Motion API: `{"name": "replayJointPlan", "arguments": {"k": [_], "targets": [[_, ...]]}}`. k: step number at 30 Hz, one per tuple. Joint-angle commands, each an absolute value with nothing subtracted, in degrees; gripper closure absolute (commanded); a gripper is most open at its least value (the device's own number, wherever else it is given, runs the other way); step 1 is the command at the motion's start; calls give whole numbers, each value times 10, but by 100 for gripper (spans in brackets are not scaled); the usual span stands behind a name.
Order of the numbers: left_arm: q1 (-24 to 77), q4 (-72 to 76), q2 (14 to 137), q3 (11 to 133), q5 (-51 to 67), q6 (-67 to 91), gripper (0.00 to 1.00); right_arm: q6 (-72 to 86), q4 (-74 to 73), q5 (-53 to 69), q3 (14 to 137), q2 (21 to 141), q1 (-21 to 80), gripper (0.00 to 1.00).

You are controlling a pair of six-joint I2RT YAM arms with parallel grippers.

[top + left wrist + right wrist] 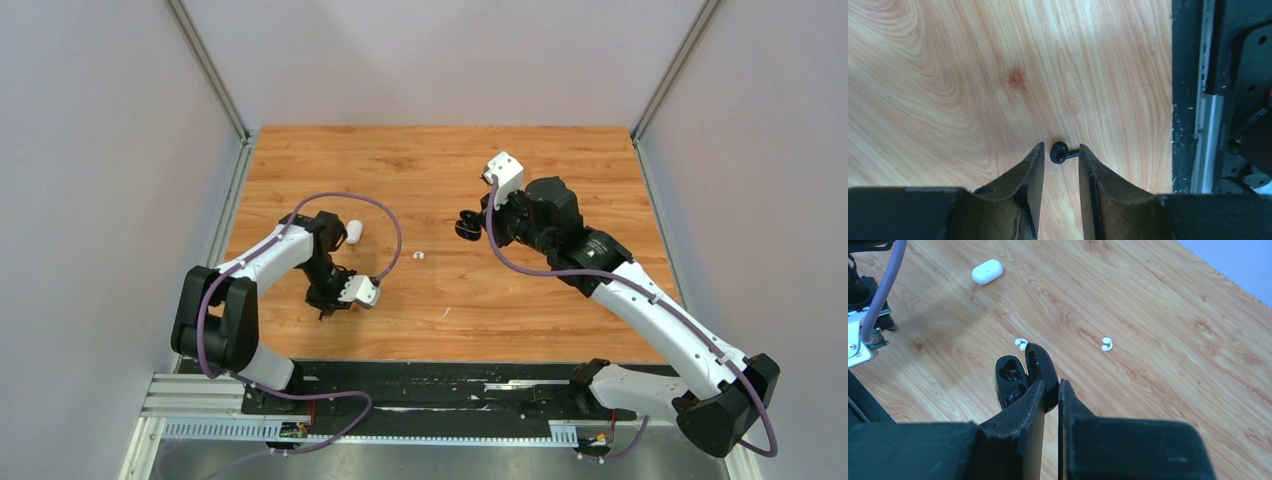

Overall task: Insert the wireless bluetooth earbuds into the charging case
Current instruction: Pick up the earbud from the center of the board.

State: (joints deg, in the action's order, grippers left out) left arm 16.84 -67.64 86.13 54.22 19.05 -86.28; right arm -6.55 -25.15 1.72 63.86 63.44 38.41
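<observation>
A glossy black earbud (1060, 152) lies on the wooden table right below the tips of my left gripper (1060, 148). The right finger hides the end of its stem, and the jaws are open above it. My right gripper (1050, 383) is shut on the lid of an open black charging case (1009, 380), held above the table, its two wells facing up. The case also shows in the top view (467, 226). Two white earbuds (1021, 343) (1106, 344) lie on the table beyond it.
A closed white case (987, 271) lies at the far left, behind my left arm (270, 255) in the top view (353, 232). A black rail (1218, 95) runs along the table's near edge, close to my left gripper. Grey walls enclose the table.
</observation>
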Motion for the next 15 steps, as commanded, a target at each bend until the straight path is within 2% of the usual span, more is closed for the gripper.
{"name": "replayJointPlan", "arguments": {"k": [1, 15], "targets": [[169, -623, 837, 524, 171, -896, 62, -69, -244, 27, 669, 640, 382, 100], [169, -586, 849, 477, 119, -919, 59, -68, -244, 29, 673, 647, 382, 100]]}}
